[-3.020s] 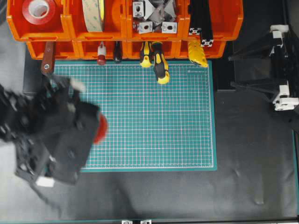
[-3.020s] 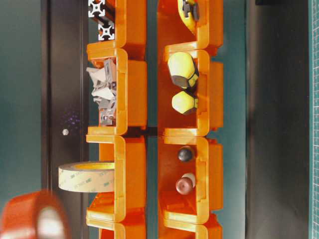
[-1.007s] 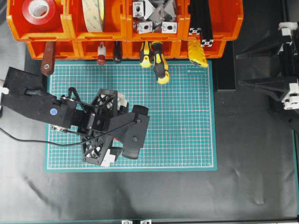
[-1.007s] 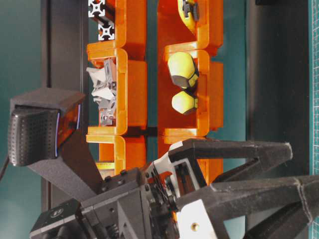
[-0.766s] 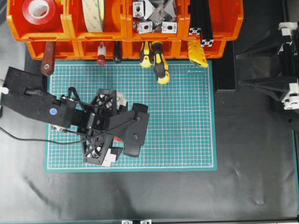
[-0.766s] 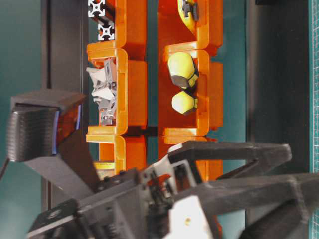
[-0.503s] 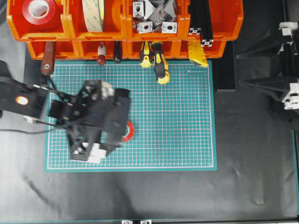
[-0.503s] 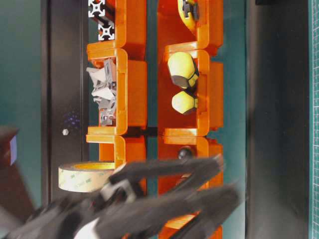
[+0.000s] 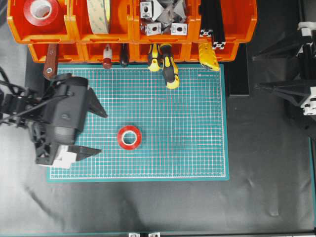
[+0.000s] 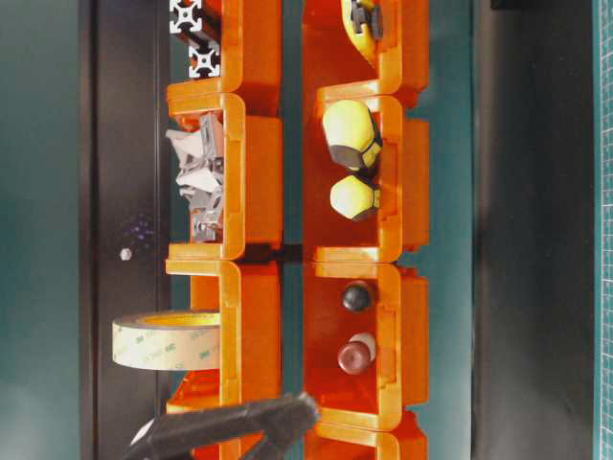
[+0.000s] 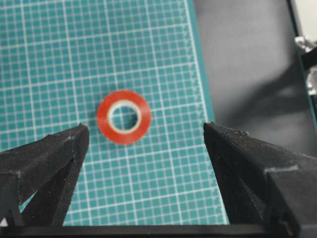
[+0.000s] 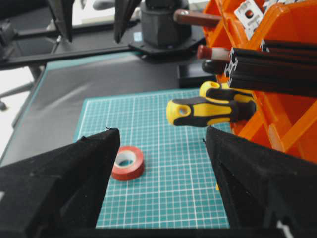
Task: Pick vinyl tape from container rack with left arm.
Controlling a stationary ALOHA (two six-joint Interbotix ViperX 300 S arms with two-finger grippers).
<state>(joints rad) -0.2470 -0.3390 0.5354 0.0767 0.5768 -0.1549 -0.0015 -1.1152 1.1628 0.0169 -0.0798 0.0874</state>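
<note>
The vinyl tape lay flat on the green cutting mat, at three o'clock from the left gripper, whose fingers were spread wide, empty. The pick seemed complete; only retreat appeared necessary.

My vinyl tape, a small red ring with whitish core, lies flat on the green mat, below my container rack
</note>
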